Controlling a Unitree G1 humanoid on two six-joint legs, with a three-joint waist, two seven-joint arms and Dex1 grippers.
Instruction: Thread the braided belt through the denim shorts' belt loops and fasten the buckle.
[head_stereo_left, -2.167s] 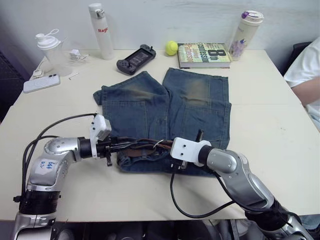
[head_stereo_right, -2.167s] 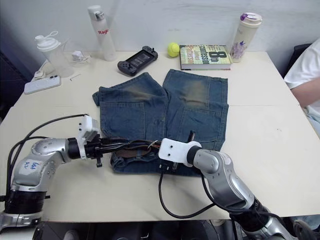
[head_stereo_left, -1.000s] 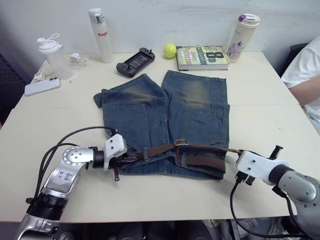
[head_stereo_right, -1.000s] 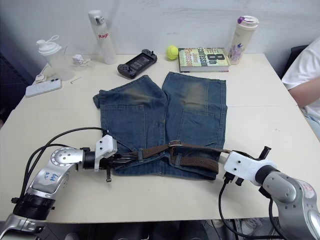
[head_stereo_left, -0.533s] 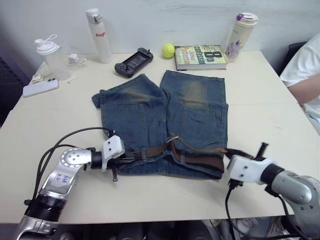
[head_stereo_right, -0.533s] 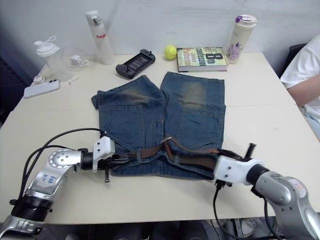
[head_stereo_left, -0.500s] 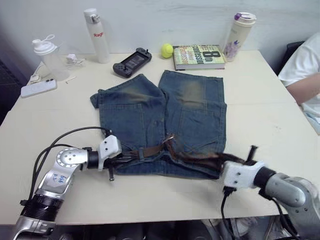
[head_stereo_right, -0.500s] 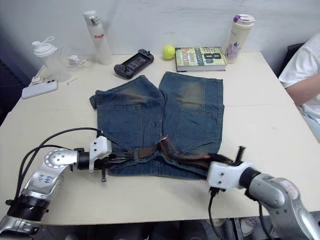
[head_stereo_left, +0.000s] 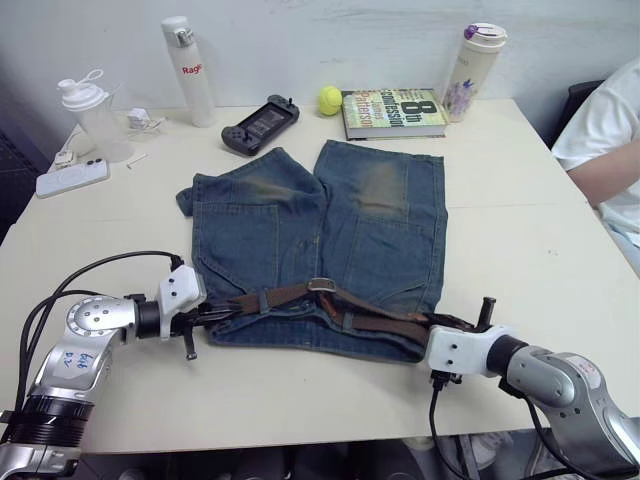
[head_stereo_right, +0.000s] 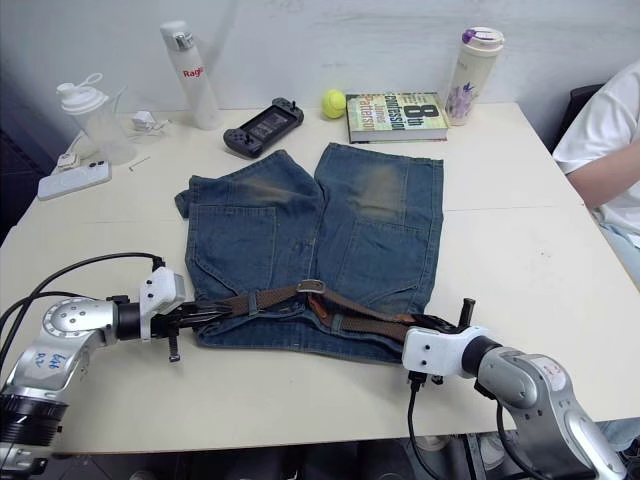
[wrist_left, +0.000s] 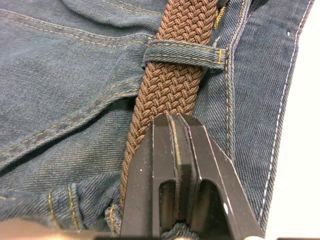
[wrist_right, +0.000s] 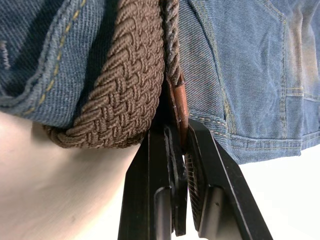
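Since a moment ago, your right claw (head_stereo_right: 412, 325) has pulled the braided belt (head_stereo_right: 290, 294) flatter across the denim shorts (head_stereo_right: 300, 230). Only the right claw clamps it, at 4 o'clock; the left claw (head_stereo_right: 190, 315) rests shut on top of it at 8.

At the lower left of the head views, the braided belt (head_stereo_left: 285, 296) disappears beneath the left gripper's (wrist_left: 176, 120) fingers, so its end there is hidden. A belt loop (wrist_left: 182, 52) covers a short stretch of strap. At the lower right, the right gripper (wrist_right: 172, 131) pinches a brown strip, the belt's leather-tipped end. The person (head_stereo_left: 610, 140) is cut off by the right edge.
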